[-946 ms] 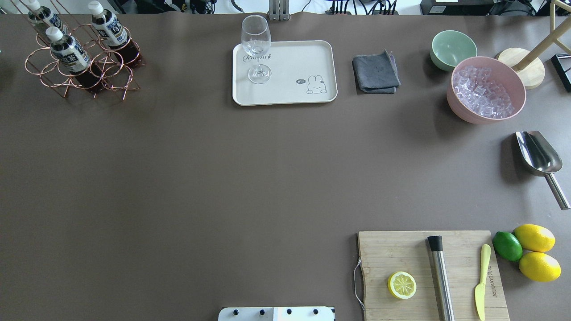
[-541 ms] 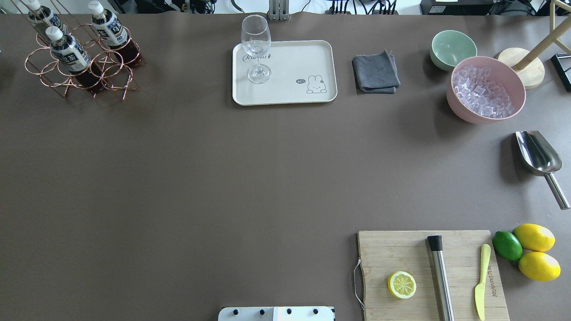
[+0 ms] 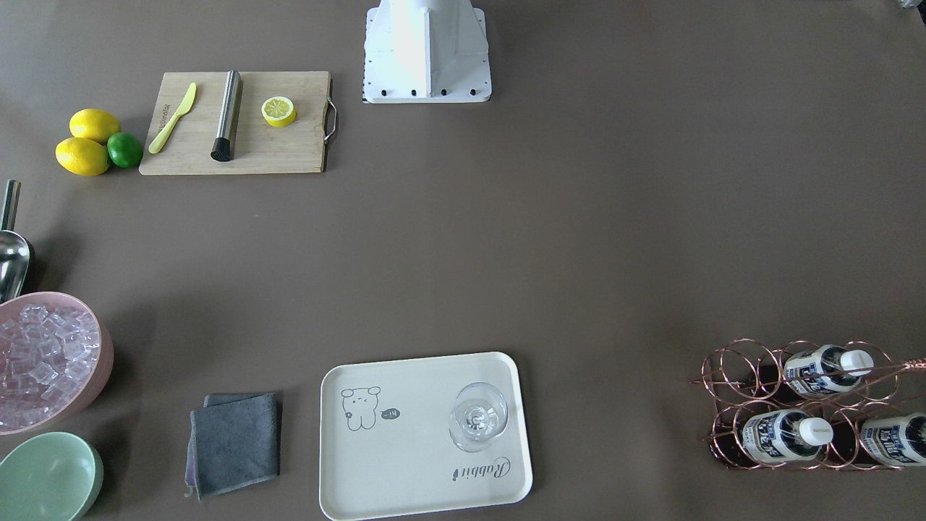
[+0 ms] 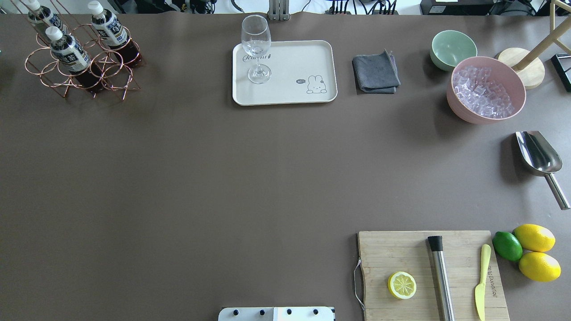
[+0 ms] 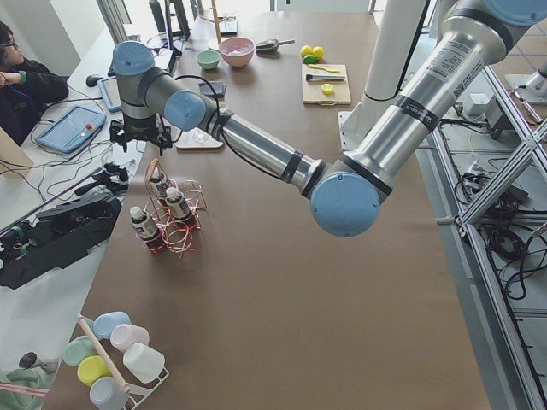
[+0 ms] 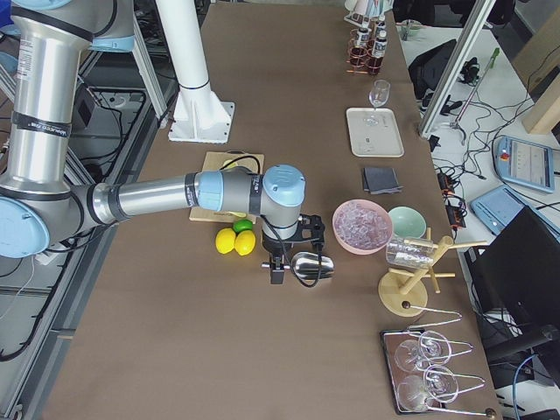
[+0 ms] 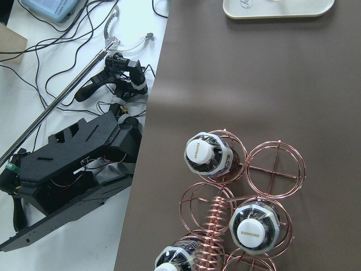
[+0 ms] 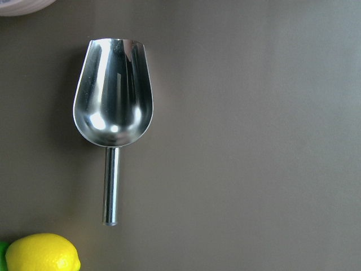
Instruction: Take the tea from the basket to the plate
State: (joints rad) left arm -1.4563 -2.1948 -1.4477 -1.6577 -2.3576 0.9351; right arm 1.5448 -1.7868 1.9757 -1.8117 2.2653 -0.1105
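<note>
Three tea bottles stand in the copper wire basket (image 4: 113,73) at the table's far left: one (image 4: 70,54) in the near row, two (image 4: 108,27) (image 4: 43,16) behind. The basket (image 3: 731,376) and bottles (image 3: 785,435) also show in the front view. The left wrist view looks straight down on the white caps (image 7: 204,152) (image 7: 252,228). My left gripper (image 5: 141,141) hangs above the basket (image 5: 190,232); it is open. The cream plate (image 4: 290,67) lies at the far middle. My right gripper (image 6: 278,262) hovers by the scoop; it is open.
A stemmed glass (image 4: 256,44) stands on the plate's left part. A grey cloth (image 4: 375,72), a green bowl (image 4: 453,48) and a pink bowl of ice (image 4: 486,89) lie to the right. A metal scoop (image 8: 113,93), lemons (image 4: 534,237) and a cutting board (image 4: 401,249) lie near the right.
</note>
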